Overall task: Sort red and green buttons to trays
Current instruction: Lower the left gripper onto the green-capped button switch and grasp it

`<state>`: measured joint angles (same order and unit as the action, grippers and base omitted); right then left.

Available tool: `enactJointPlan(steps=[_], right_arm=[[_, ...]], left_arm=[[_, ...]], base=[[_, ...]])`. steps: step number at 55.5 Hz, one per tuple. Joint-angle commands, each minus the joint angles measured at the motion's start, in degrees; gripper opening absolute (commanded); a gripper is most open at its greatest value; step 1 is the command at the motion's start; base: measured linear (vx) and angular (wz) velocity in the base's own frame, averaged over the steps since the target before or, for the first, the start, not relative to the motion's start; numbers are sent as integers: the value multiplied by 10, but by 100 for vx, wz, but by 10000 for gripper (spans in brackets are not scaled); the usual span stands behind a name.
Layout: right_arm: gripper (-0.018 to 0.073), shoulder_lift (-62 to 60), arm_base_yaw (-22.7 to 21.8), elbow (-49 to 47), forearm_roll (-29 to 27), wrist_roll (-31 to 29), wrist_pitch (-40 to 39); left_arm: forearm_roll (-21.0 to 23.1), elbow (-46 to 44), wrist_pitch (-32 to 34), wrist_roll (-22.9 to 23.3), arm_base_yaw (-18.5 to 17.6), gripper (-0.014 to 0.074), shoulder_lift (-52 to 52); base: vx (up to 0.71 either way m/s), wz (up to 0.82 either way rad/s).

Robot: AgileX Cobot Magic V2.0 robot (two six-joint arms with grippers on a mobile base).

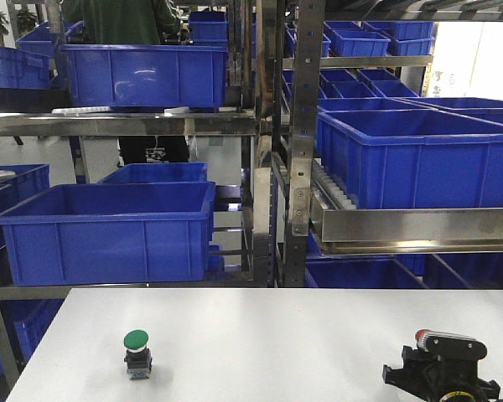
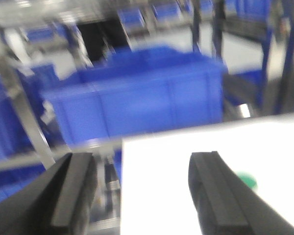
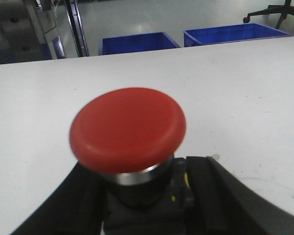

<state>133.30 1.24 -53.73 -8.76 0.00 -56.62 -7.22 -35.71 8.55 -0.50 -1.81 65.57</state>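
Observation:
A green button (image 1: 136,350) with a black base stands upright on the white table (image 1: 277,335), near its front left. In the blurred left wrist view its green cap (image 2: 248,180) peeks out beside the right finger. My left gripper (image 2: 142,161) is open and empty, above the table's left edge and apart from the green button. My right gripper (image 3: 147,174) is shut on a red button (image 3: 127,127), held by its black body with the cap facing the camera. In the front view the right gripper (image 1: 440,373) is at the table's front right, a bit of red (image 1: 420,336) showing.
Metal shelving (image 1: 293,142) behind the table carries several blue bins (image 1: 109,230). Two more blue bins (image 3: 137,43) stand beyond the table's far edge in the right wrist view. A person (image 1: 121,21) stands behind the shelves.

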Motion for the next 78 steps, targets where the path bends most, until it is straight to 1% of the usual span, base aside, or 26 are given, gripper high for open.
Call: enactJointPlan(steps=[1, 5, 10, 13, 16, 22, 26, 31, 33, 36, 45, 60, 67, 71, 78], right_arm=[[-11, -38, -2, -10, 9, 0, -34], [-11, -38, -2, -10, 9, 0, -33], [-8, -38, -2, -10, 8, 0, -32], [-8, -38, -2, -10, 7, 0, -32], [-8, -38, -2, -10, 7, 0, -30], [-8, -38, -2, -10, 7, 0, -28], [-8, -38, -2, -10, 7, 0, -25], [-8, -38, -2, -10, 7, 0, -24], [-8, -38, -2, -10, 7, 0, -24], [-8, -38, -2, -10, 7, 0, -24], [-8, -38, -2, -10, 5, -6, -24], [-8, -38, -2, -10, 5, -6, -18], [-8, -38, -2, -10, 5, -6, -18], [-8, -38, -2, -10, 5, -6, -18], [-8, -38, -2, -10, 5, -6, -18]], left_arm=[[-35, -5, 81, 5, -21, 531, 67], [-48, -5, 129, 5, -34, 531, 125], [-49, -6, 212, 5, -48, 531, 202], [-49, -7, 269, 21, -52, 531, 246], [-50, -7, 335, 55, -52, 531, 292], [-54, -8, 433, 103, -52, 531, 367], [-79, -8, 486, 121, -52, 529, 407], [-126, -8, 524, 136, -52, 521, 445], [-135, -9, 534, 138, -52, 519, 455], [-134, -11, 541, 138, -52, 514, 470], [-136, -48, 524, 137, -51, 514, 505], [-141, -144, 433, 139, -51, 514, 549], [-142, -170, 425, 158, -51, 514, 566], [-156, -185, 425, 172, -51, 514, 577], [-202, -217, 426, 213, -51, 514, 598]], base=[[0, 0], [0, 0], [0, 0], [0, 0], [0, 0], [0, 0], [0, 0], [0, 0], [0, 0], [0, 0], [0, 0], [0, 0], [0, 0], [0, 0], [0, 0]])
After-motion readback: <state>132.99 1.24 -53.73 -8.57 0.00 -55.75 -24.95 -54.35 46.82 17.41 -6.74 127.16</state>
